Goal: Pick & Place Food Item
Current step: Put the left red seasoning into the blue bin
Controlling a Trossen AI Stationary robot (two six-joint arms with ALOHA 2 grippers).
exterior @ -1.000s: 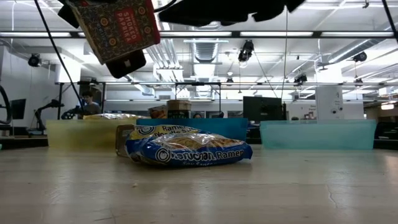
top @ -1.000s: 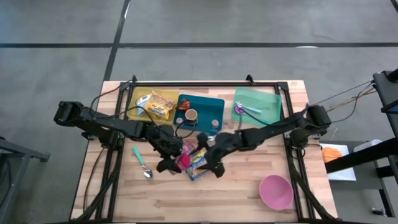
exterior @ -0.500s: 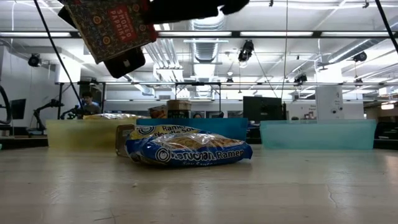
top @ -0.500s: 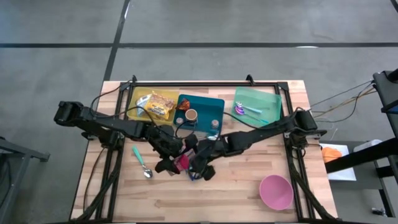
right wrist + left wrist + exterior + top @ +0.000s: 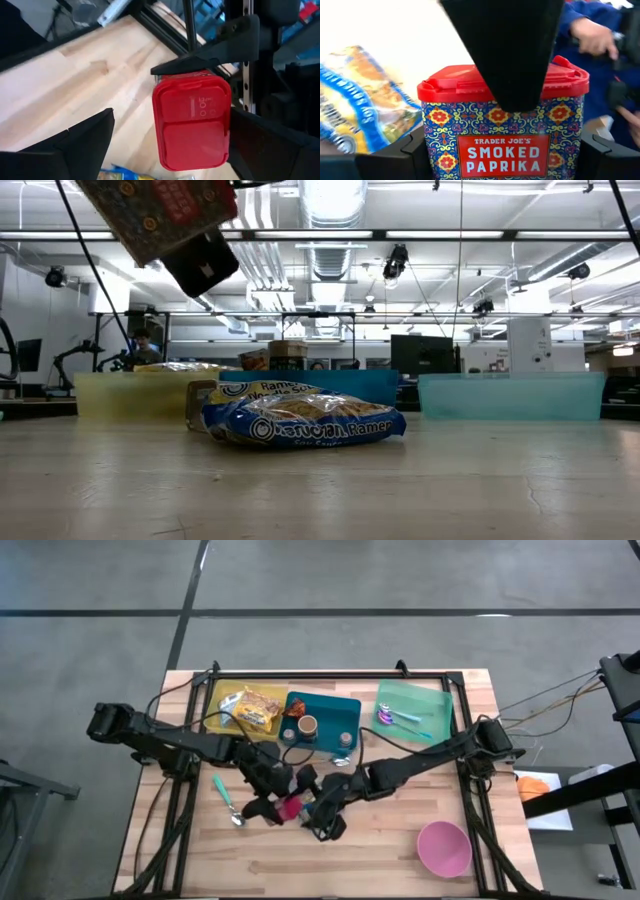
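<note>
A tin of smoked paprika (image 5: 502, 145), patterned and with a red lid (image 5: 192, 125), hangs above the table's middle with my left gripper (image 5: 278, 802) shut on it. The low view shows the tin (image 5: 160, 210) tilted, high over the wood. My right gripper (image 5: 318, 812) is open and faces the lid, one finger (image 5: 75, 145) on each side of it. On the table below lies one ramen packet (image 5: 300, 423), flat on the wood. My left gripper pinches the paprika tin between its two fingers, one on each side wall (image 5: 427, 150) toward the bottom end. The fingers come slanting down from the table's left. The tin is lifted clear and tilted, its lid end turned toward my right gripper.
Along the far edge stand a yellow tray (image 5: 226, 698) with packets, a blue tray (image 5: 330, 705) with a cup and a green tray (image 5: 430, 700) with utensils. A teal spoon (image 5: 227, 800) lies left of the grippers. A pink bowl (image 5: 444, 847) sits near the front right.
My right gripper has moved toward the table's left and a little nearer, up to the tin's lid end. My left gripper has stayed in place but rolled its wrist, tipping the tin further over. The ramen packet has not moved.
</note>
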